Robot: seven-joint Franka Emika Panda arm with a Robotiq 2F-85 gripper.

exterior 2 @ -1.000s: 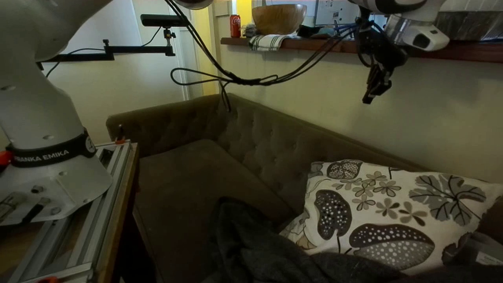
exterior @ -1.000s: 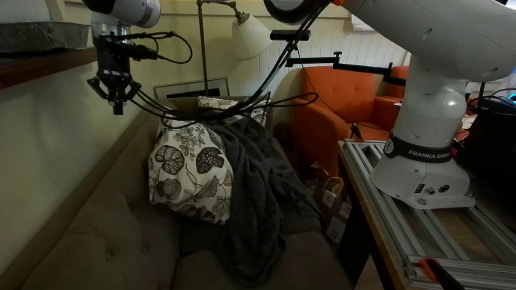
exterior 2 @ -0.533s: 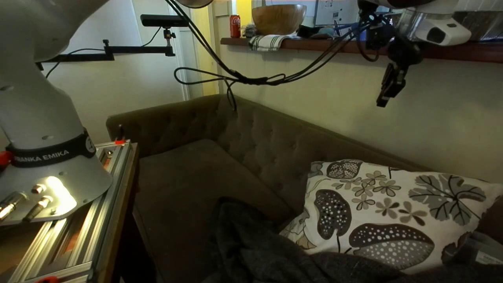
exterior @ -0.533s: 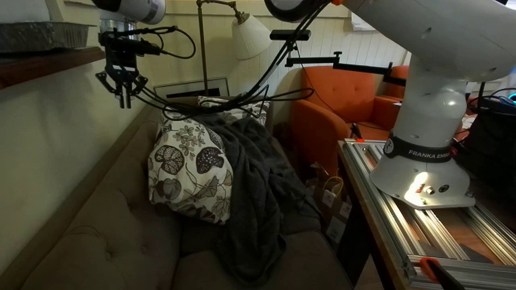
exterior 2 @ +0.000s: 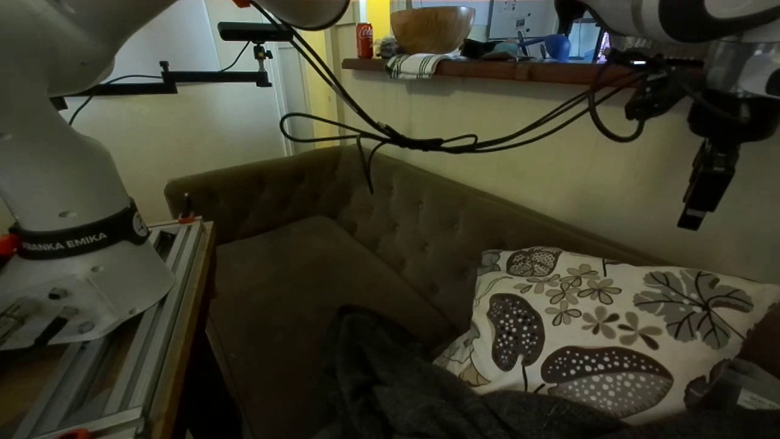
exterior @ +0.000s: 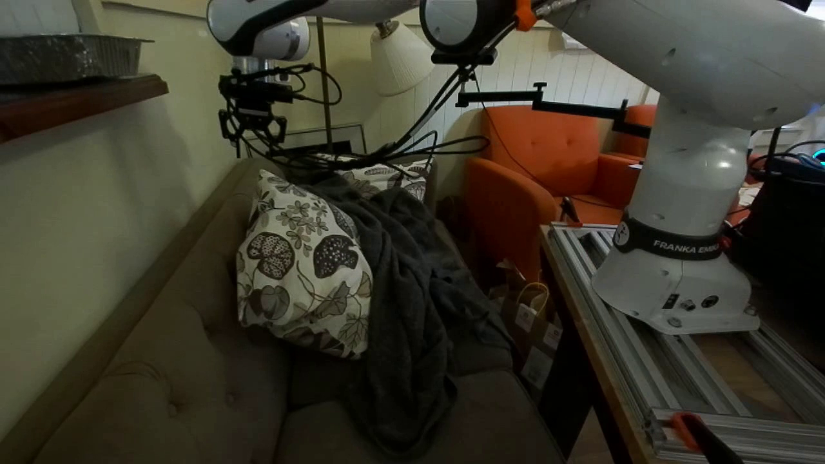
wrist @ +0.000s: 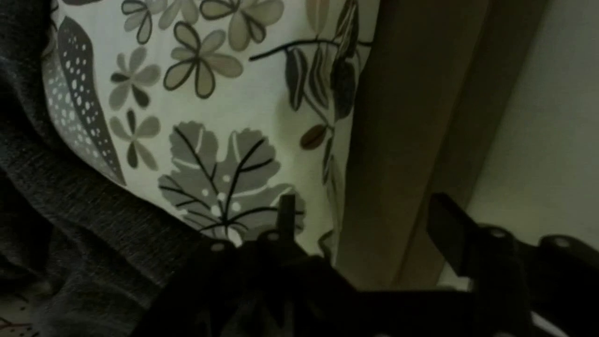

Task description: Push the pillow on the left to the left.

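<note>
The pillow point(exterior: 303, 270), a plump cream-white cushion with dark brown-grey floral swirls, leans against the sofa's backrest. It also shows in an exterior view as the large patterned pillow point(exterior 2: 585, 323), its right end cut off by the frame. My gripper point(exterior 2: 694, 216) hangs in the air above the pillow's far part, close to the wall. In the wrist view the gripper point(wrist: 365, 206) stands open, its fingers well apart with nothing between them. Below it lie the pillow point(wrist: 262, 103) on one side and the top of the backrest on the other. I see no contact with the pillow.
A dark grey blanket point(exterior: 412, 309) lies along the pillow's side on the brown sofa point(exterior: 161, 361). A smaller patterned cushion point(exterior: 412, 183) rests at the far end. The wooden shelf point(exterior 2: 506, 70) runs along the wall near the arm. Cables point(exterior 2: 420, 143) droop from the arm.
My gripper has gone from shut to open. In both exterior views it has moved to the right, and it is slightly lower. The pillow and blanket have stayed put.
</note>
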